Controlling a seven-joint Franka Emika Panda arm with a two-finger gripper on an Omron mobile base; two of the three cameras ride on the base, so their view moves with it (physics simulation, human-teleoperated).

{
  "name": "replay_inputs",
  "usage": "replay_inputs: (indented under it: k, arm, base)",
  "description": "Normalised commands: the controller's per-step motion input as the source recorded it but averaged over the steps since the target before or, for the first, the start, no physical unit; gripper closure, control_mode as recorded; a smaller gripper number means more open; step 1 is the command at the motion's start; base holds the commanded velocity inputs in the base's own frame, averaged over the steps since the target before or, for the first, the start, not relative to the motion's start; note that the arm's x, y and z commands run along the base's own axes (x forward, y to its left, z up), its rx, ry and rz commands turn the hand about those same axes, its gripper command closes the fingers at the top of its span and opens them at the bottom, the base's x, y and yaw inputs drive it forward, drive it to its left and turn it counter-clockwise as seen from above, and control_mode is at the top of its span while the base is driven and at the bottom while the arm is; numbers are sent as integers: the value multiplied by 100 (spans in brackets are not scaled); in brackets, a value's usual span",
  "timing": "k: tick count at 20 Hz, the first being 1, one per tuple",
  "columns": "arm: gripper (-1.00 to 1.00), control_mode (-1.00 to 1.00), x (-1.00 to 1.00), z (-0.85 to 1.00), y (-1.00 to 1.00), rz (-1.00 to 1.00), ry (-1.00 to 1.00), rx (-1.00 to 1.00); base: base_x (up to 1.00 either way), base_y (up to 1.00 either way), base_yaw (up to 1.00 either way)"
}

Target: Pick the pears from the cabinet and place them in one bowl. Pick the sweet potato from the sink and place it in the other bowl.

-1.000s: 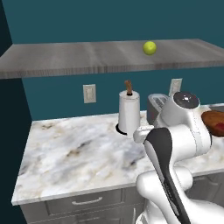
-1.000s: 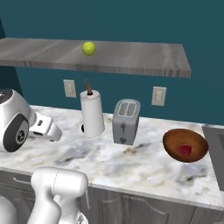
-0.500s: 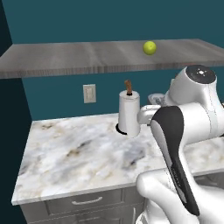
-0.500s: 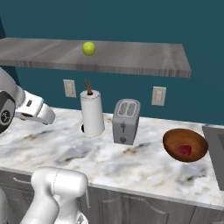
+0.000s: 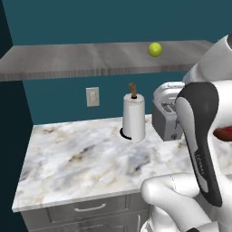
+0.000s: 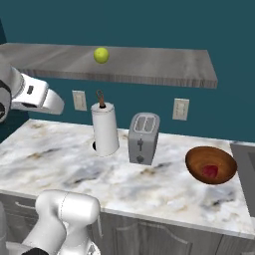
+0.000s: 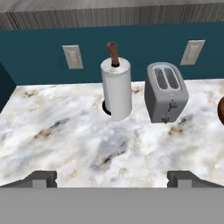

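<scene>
A yellow-green pear (image 5: 155,49) (image 6: 101,55) rests on the grey wood-grain cabinet (image 5: 90,59) (image 6: 149,67), high above the counter. The dark reddish-brown bowl (image 6: 210,164) stands on the marble counter right of the toaster, and a dark red pear (image 6: 209,171) lies inside it. My gripper (image 7: 113,179) is open, its fingertips (image 7: 41,178) far apart with nothing between them. It hovers over the counter's front part, facing the back wall below the cabinet's striped edge (image 7: 109,17). The sweet potato and the other bowl are out of view. A dark strip at the far right looks like the sink (image 6: 246,162).
A paper towel roll (image 5: 134,117) (image 6: 105,129) (image 7: 116,89) and a grey toaster (image 5: 167,115) (image 6: 143,138) (image 7: 165,92) stand at the back of the counter. Wall sockets (image 6: 180,108) sit on the teal wall. My raised arm hides the right side of the left base view.
My arm has swung upward: its forearm climbed in both base views, from counter height to just under the cabinet. The pears and the bowl have stayed put.
</scene>
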Motion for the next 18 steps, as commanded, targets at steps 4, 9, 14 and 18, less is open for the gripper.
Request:
replay_inputs:
  k: [4,9,14,18]
  arm:
    - [-100,-100,-2,67,-35,14,-13,-2]
    - [-100,-100,37,51,-35,5,-13,-5]
    - [-100,-100,89,37,-16,0,-18,-8]
    - [-100,-100,94,42,-1,-3,-20,-4]
  base:
    - [0,0,0]
    - [0,0,0]
    - [0,0,0]
    - [0,0,0]
